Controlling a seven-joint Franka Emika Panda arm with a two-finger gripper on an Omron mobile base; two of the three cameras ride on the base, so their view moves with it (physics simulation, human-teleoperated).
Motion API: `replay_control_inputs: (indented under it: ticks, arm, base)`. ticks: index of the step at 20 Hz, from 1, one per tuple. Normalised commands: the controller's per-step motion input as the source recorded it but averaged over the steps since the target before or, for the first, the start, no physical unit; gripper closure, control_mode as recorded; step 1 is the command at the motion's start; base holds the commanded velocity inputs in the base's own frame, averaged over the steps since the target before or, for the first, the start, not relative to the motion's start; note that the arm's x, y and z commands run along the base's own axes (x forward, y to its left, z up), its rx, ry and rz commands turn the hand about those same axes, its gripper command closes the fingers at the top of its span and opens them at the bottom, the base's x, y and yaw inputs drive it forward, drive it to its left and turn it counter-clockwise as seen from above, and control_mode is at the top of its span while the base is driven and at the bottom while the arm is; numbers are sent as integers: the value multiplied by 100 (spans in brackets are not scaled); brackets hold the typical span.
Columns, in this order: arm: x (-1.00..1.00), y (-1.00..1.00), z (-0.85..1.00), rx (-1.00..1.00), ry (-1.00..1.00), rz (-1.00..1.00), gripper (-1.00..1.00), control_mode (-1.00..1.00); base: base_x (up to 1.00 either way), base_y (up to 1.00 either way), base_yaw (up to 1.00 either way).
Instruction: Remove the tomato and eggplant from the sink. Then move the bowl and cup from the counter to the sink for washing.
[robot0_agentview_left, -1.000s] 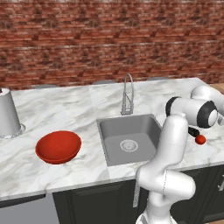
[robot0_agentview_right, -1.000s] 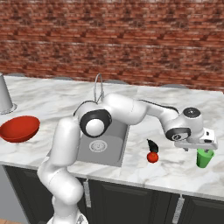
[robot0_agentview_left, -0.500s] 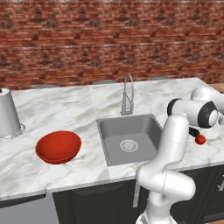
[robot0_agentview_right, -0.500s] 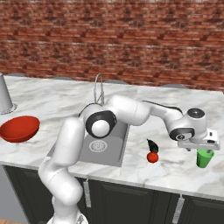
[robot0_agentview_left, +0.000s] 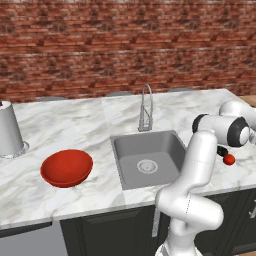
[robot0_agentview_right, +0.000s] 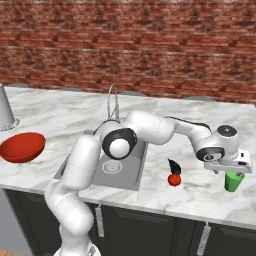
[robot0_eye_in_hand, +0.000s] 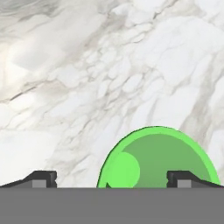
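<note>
Hand view: the two-finger gripper (robot0_eye_in_hand: 111, 178) hangs spread wide and grasping nothing, right above the small green cup (robot0_eye_in_hand: 159, 159), whose round mouth sits under the right finger tip on the white grey-veined marble counter (robot0_eye_in_hand: 87, 78). In the right base view, the tiny shiny red tomato (robot0_agentview_right: 174, 180) and the black-purple eggplant (robot0_agentview_right: 174, 166) lie touching on the counter, between the cup and the grey recessed sink (robot0_agentview_right: 131, 172). Farther left sits the wide red bowl (robot0_agentview_right: 21, 146).
</note>
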Motion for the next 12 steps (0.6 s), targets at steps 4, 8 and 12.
replay_control_inputs:
  ticks: [4, 8, 12]
  arm:
    - [0, 1, -21, 0, 0, 0, -100, -100]
    - [0, 0, -21, 0, 0, 0, 100, -100]
    - [0, 3, -24, 0, 0, 0, 100, -100]
  base:
    - [0, 0, 0]
    - [0, 0, 0]
    - [0, 0, 0]
